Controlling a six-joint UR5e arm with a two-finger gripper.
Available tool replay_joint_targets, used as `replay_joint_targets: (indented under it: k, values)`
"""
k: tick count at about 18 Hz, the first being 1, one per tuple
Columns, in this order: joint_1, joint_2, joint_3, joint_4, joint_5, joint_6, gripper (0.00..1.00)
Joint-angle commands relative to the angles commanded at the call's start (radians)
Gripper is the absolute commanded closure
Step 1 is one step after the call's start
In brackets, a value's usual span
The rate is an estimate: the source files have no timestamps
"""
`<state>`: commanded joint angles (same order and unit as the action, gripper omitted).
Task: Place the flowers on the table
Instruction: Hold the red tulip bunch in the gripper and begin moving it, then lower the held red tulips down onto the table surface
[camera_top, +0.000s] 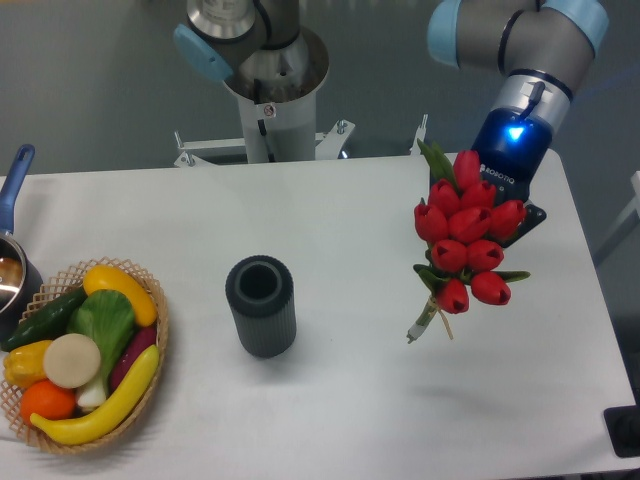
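Observation:
The flowers (466, 238), a bunch of red tulip buds with green leaves and tied stems, hang in the air over the right part of the white table (360, 400). The stems point down and to the left, with their tips well above the tabletop. My gripper (505, 205) comes in from the upper right and is mostly hidden behind the buds. It appears shut on the flowers, since the bunch stays tilted in the air against it. The fingers themselves do not show.
A dark grey ribbed cylinder vase (261, 305) stands upright left of the flowers, near the table's middle. A wicker basket (85, 355) of fruit and vegetables sits at the front left. A pot with a blue handle (15, 250) is at the left edge.

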<state>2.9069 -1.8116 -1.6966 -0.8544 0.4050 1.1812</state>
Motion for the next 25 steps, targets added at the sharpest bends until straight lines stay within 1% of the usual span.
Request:
replay_joint_targets:
  k: [2, 7, 9, 13, 15, 18, 20, 25]
  values:
    - [0.0, 0.002, -0.009, 0.002, 0.0, 0.003, 0.61]
    - [0.002, 0.003, -0.008, 0.005, 0.006, 0.009, 0.61]
    - [0.002, 0.011, -0.011, 0.005, 0.026, 0.011, 0.61]
    - [-0.003, 0.035, -0.012, 0.005, 0.178, 0.011, 0.61]
    - [-0.009, 0.044, -0.011, 0.003, 0.225, 0.011, 0.61]
    - [-0.017, 0.066, -0.012, 0.002, 0.334, 0.011, 0.61]
    - [-0.041, 0.071, -0.012, 0.0, 0.405, 0.014, 0.61]
    - [-0.139, 0.063, -0.014, -0.005, 0.658, 0.017, 0.61]
